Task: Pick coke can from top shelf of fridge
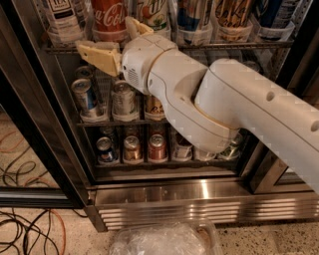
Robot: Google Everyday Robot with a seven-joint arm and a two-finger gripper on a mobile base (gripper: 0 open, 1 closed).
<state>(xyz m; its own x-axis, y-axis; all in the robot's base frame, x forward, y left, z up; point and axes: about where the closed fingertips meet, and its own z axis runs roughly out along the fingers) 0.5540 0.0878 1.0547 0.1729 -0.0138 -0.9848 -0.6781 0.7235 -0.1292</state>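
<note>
The coke can point(108, 20) stands on the top shelf point(234, 45) of the fridge point(199, 191), second from the left in the front row, with only its lower part in view and its white script showing. To its left is a bottle with a white label point(62, 17); to its right is a green and white can point(155, 12), then a blue can point(192, 15) and a gold-orange can point(234, 15). The end effector point(104, 34) is up at the front of this shelf with its 2 tan fingers spread apart and gripping nothing. 1 finger point(99, 55) points left just below the can, across the shelf's front rail; the other rises close beside the can's right edge. Whether either finger touches the can cannot be told. The white arm point(239, 99) reaches in from the right and covers much of the 2 lower racks. On the middle rack a blue can point(84, 97) and a silver can point(123, 97) show; on the bottom rack sits a red can point(157, 148). Cables point(25, 239) lie on the floor at left, and a clear plastic bag point(164, 239) lies at the bottom edge.
</note>
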